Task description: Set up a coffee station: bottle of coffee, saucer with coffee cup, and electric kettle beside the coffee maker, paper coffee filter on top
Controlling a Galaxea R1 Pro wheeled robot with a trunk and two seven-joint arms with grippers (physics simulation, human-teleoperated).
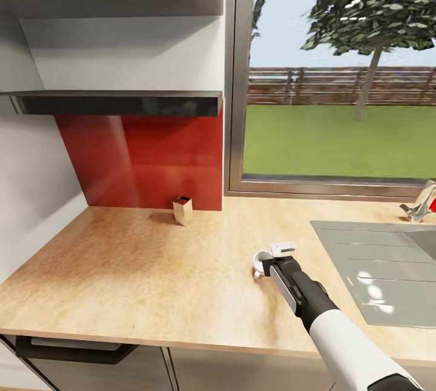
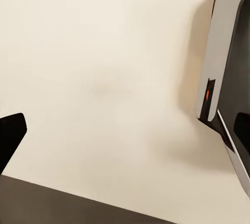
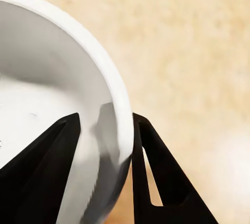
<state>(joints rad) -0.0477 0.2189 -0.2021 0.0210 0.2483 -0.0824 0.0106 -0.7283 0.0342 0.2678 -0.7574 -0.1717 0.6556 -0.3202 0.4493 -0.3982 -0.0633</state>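
My right pincer is clamped on the coffee cup's rim, one finger inside, one outside, just above the table left of the sink.

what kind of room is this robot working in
Most likely a home kitchen. A long wood-grain countertop runs under a window, with a grey sink and faucet set into it, a red backsplash, and a black wall shelf above.
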